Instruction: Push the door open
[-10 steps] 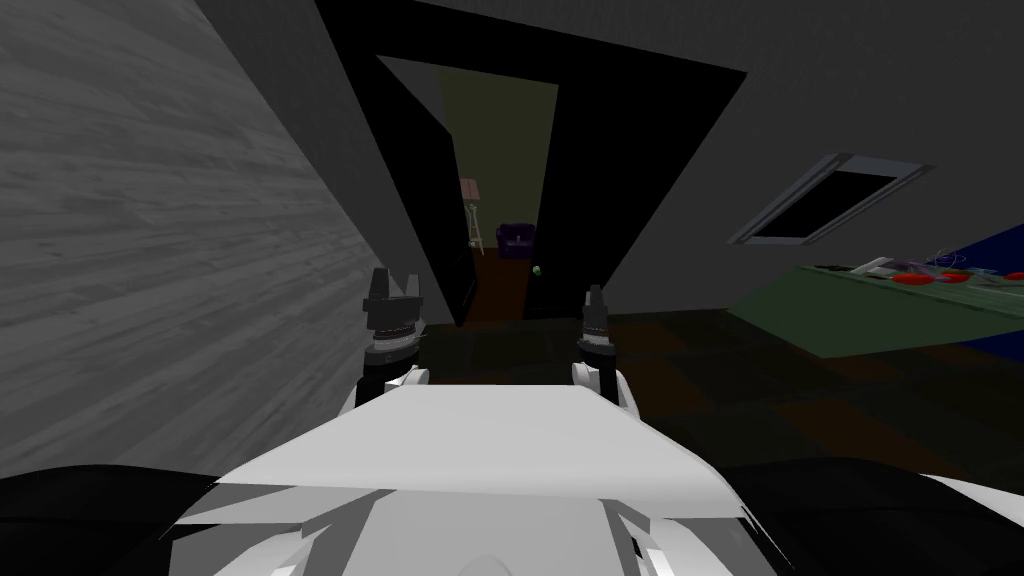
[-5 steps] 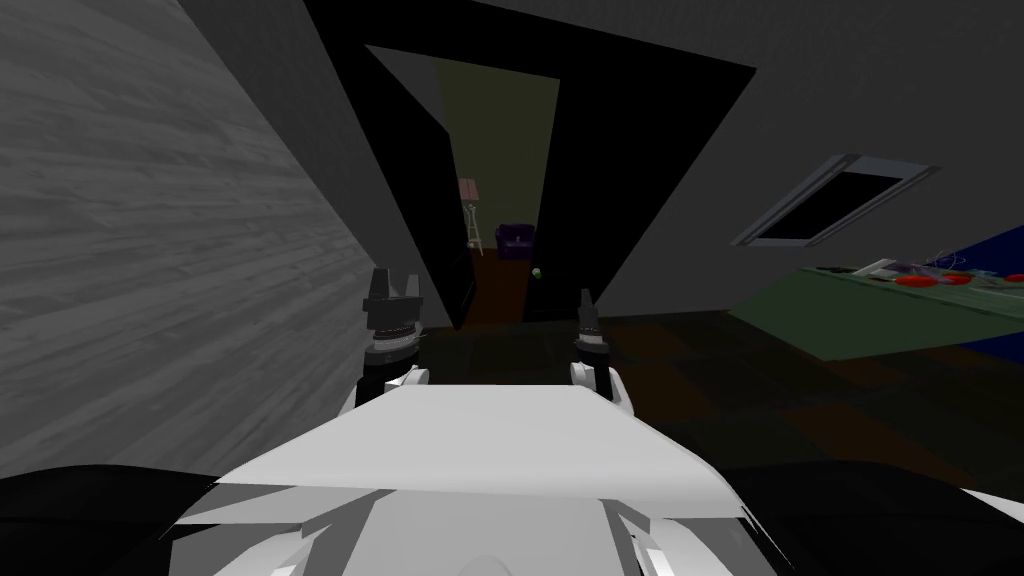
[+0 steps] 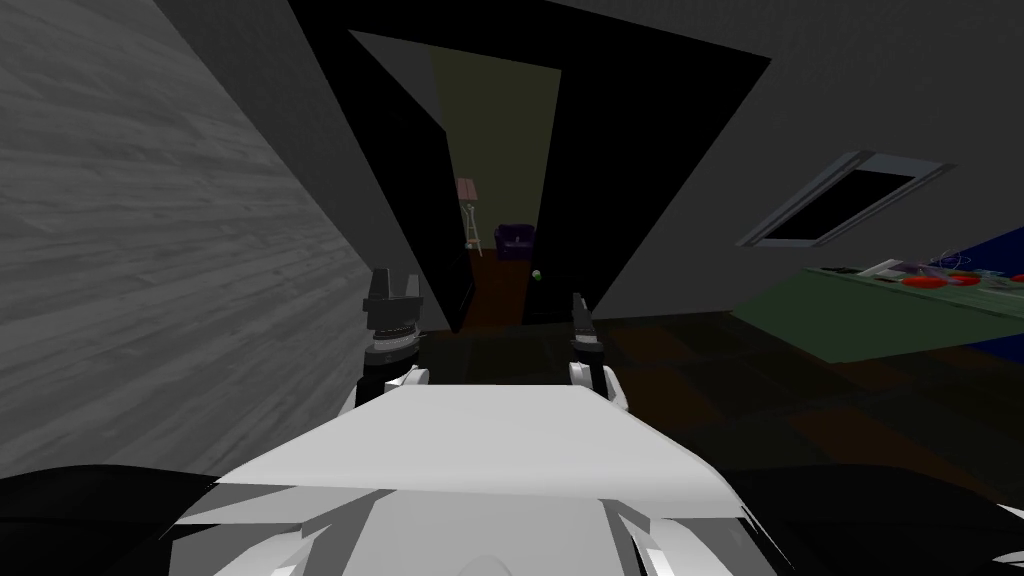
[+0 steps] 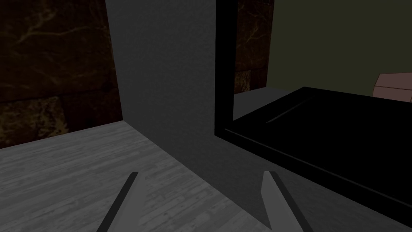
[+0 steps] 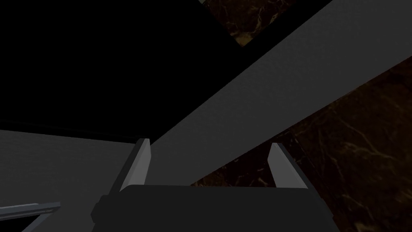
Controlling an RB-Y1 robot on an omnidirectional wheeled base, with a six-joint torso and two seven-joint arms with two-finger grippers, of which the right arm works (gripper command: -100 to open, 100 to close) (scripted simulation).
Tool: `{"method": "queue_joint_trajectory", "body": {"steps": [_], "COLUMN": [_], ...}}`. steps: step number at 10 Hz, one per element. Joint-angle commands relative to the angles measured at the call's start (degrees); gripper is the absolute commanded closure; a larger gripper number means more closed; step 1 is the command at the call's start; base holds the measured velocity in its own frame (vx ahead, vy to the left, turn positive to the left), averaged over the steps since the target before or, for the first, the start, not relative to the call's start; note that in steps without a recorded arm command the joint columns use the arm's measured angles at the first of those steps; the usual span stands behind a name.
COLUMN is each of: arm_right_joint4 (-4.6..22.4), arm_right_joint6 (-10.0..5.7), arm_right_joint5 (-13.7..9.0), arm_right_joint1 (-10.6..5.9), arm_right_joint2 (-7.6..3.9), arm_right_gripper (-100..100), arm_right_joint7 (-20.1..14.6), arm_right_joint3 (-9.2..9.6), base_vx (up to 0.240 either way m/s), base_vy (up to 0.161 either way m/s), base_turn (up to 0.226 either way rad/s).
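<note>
Straight ahead stands a black door (image 3: 405,190), ajar, with a narrow gap (image 3: 500,150) showing an olive wall beyond. The left wrist view has the door's black leaf (image 4: 330,133) and its frame (image 4: 224,64) ahead of the hand. My left gripper (image 3: 392,288) is held low in front of my chest, short of the door, its fingers (image 4: 130,193) open and empty. My right gripper (image 3: 578,303) is level with it, below the black panel (image 3: 650,150) to the right of the gap. Its fingers (image 5: 141,159) are open on nothing, facing a black surface (image 5: 100,60).
A grey plank wall (image 3: 150,250) runs close on my left. A green table (image 3: 880,310) with red items stands at the right, under a window (image 3: 840,205). Through the gap I see a pink-shaded floor lamp (image 3: 468,205), a purple armchair (image 3: 515,240) and a small green ball (image 3: 537,272). The floor (image 3: 760,390) is dark brown.
The doorway has grown a little, so I have moved closer. My right gripper has shifted slightly left and turned; the left one has stayed put.
</note>
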Motion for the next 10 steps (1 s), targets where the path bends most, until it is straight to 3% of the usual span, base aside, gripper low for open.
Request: {"method": "queue_joint_trajectory", "body": {"steps": [1, 10], "arm_right_joint4": [2.0, 15.7], "arm_right_joint6": [-0.53, -2.91], "arm_right_joint5": [0.7, 4.3], "arm_right_joint1": [-0.34, -5.12], "arm_right_joint2": [-0.12, -1.22], "arm_right_gripper": [-100, -100], "arm_right_joint7": [1.8, 11.6], "arm_right_joint3": [0.01, -1.12], "base_vx": [0.092, 0.099], "base_vy": [-0.016, -0.007], "base_turn": [-0.010, -0.010]}}
